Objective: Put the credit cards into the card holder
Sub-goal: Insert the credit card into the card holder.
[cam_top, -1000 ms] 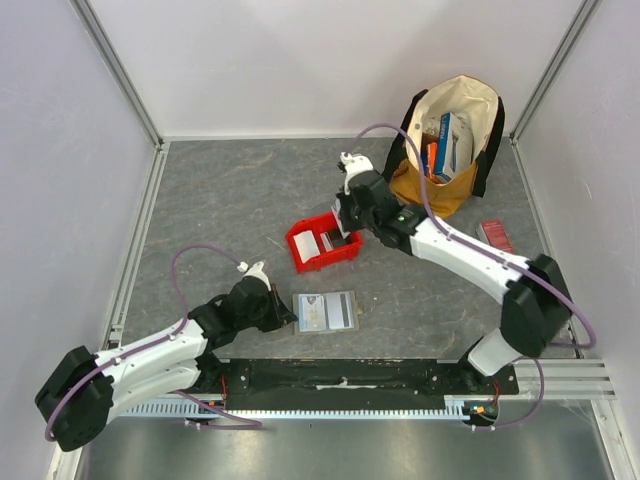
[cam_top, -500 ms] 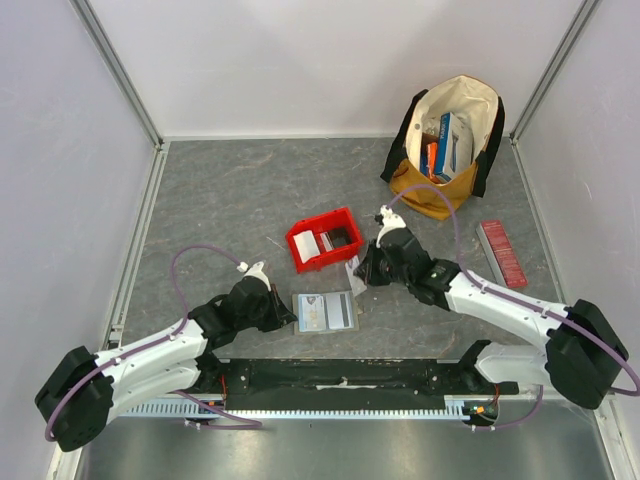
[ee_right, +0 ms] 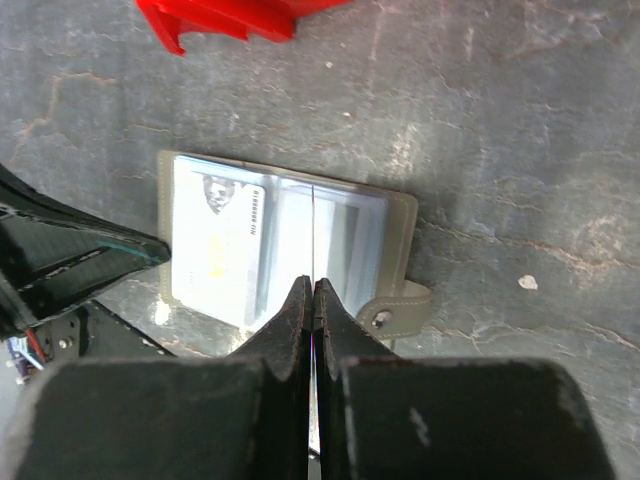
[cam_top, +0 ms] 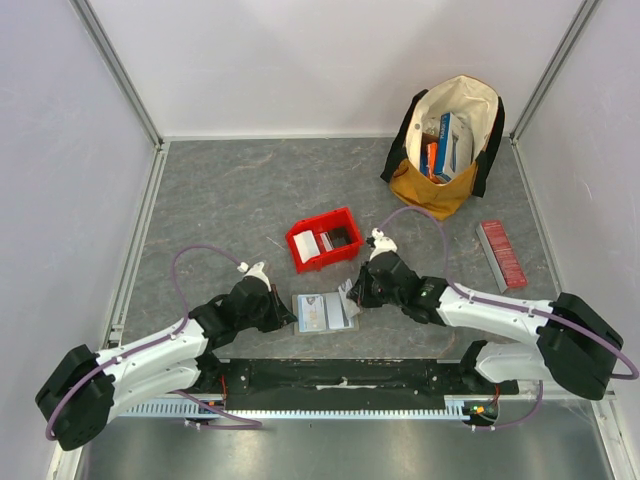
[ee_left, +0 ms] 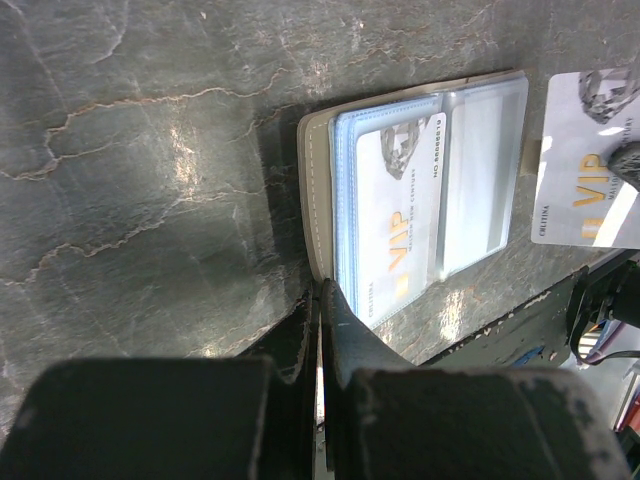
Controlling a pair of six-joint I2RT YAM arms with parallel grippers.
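The card holder [ee_right: 400,230] is grey-olive with clear sleeves. The credit card [ee_left: 590,170] is white with gold lettering. The tabletop [cam_top: 230,200] is dark grey, pale-veined.

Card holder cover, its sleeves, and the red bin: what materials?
Card holder cover: probably faux leather or fabric, matte grey-olive, stitched edge, snap tab. Sleeves: clear glossy plastic film; card shows through, glare. Red bin: rigid moulded plastic, slight sheen.

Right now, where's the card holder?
Top view: the card holder lies open at centre front, between the left hand and the right hand, just on the near side of the red bin.
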